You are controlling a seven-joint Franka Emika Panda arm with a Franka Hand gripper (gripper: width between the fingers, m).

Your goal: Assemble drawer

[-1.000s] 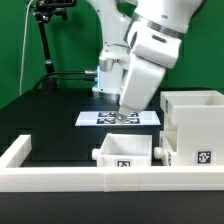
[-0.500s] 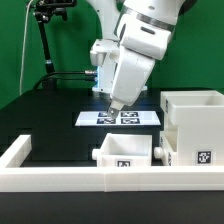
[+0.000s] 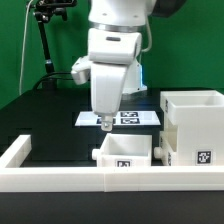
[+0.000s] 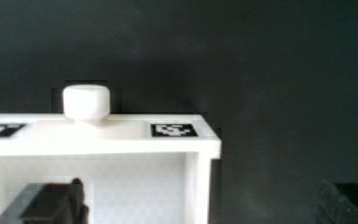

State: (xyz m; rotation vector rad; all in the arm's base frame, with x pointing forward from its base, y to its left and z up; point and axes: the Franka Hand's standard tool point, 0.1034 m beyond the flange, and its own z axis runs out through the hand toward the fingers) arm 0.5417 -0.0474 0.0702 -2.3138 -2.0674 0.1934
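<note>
One small white open-topped tray [image 3: 125, 152] with a tag on its front stands against the low front wall. The tall white housing [image 3: 195, 125] stands at the exterior view's right, tag on its side. My gripper [image 3: 105, 123] hangs pointing down just above the tray's back wall, in front of the marker board. In the wrist view the tray [image 4: 105, 150] shows with its white knob [image 4: 87, 102] and two tags on its rim. My gripper [image 4: 202, 197] is open and empty, with one finger [image 4: 48, 203] over the tray and the other over the dark table. A second tray sits in the tall housing.
The marker board [image 3: 135, 118] lies on the black table behind the tray. A low white border wall [image 3: 60, 178] runs along the front and up the exterior view's left. A black camera stand [image 3: 45, 40] rises at the back left.
The arm has swung toward the exterior view's left and turned upright. The gripper now points straight down over the tray's back wall. The tray and housing have not moved.
</note>
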